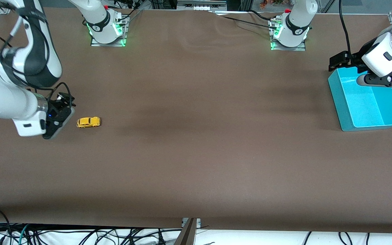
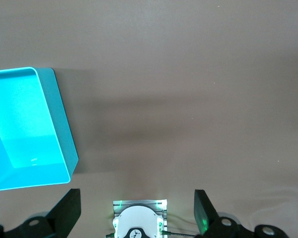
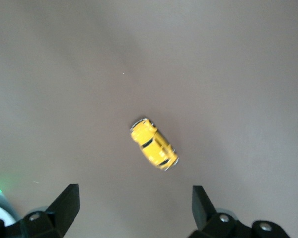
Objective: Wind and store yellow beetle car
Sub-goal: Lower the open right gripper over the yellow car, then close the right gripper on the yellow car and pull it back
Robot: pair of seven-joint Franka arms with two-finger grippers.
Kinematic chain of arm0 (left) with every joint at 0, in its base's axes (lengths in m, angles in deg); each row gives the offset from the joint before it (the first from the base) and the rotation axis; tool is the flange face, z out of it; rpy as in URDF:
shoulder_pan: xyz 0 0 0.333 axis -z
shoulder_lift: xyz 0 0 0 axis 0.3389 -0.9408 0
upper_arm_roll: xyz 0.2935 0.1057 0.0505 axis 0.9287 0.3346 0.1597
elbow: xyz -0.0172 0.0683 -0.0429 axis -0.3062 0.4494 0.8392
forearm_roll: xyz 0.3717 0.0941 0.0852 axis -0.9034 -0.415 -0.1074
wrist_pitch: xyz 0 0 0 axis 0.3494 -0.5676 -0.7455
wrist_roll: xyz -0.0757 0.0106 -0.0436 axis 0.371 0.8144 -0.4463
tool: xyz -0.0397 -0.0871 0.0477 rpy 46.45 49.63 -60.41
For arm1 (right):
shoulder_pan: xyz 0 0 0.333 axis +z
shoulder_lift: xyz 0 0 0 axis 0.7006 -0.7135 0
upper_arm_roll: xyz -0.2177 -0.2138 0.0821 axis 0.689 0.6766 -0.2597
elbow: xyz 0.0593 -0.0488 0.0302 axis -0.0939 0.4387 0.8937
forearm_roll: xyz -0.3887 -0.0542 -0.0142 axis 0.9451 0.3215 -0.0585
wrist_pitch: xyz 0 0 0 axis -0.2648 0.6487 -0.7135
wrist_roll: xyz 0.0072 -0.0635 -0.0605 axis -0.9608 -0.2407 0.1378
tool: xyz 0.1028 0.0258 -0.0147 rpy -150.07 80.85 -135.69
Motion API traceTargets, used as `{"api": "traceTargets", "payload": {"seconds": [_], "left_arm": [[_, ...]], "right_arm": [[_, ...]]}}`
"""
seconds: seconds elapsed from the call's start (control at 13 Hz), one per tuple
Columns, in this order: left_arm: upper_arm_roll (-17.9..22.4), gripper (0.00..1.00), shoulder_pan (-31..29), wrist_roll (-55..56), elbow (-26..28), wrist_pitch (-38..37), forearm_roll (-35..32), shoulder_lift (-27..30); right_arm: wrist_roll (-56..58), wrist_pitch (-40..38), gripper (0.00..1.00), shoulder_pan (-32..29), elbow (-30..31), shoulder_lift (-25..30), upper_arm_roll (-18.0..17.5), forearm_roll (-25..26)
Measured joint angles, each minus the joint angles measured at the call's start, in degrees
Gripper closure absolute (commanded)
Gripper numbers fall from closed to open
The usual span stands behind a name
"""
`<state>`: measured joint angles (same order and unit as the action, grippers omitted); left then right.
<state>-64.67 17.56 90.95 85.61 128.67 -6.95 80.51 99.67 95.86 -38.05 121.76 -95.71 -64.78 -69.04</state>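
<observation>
The yellow beetle car (image 1: 88,121) stands on its wheels on the brown table near the right arm's end. It also shows in the right wrist view (image 3: 154,144). My right gripper (image 1: 62,109) hangs well above the table beside the car, toward the table's end, open and empty (image 3: 135,189). The turquoise bin (image 1: 339,102) stands at the left arm's end and nothing shows inside it; it also shows in the left wrist view (image 2: 64,129). My left gripper (image 1: 339,62) is up over the bin's edge that lies farther from the front camera, open and empty (image 2: 136,194).
The two arm bases (image 1: 107,25) (image 1: 289,30) stand along the table edge farthest from the front camera. The left arm's base also shows in the left wrist view (image 2: 139,223). Bare brown table (image 1: 202,136) lies between the car and the bin.
</observation>
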Motion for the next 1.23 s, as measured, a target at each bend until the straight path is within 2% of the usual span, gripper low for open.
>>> {"api": "traceTargets", "payload": {"seconds": [0.23,0.62,1.23], "left_arm": [[0.0,0.00,0.0,0.0,0.0,0.0,0.0,0.0],[0.0,0.00,0.0,0.0,0.0,-0.1,0.0,0.0],[0.0,0.00,0.0,0.0,0.0,-0.1,0.0,0.0]], "right_arm": [[13.8,10.0,0.00,-0.1,2.8,-4.3,0.2,0.0],[22.5,25.6,0.00,-0.1,13.3,-5.1,0.2,0.0],[31.8,38.3,0.00,-0.3,25.6,-2.6,2.0,0.0]]}}
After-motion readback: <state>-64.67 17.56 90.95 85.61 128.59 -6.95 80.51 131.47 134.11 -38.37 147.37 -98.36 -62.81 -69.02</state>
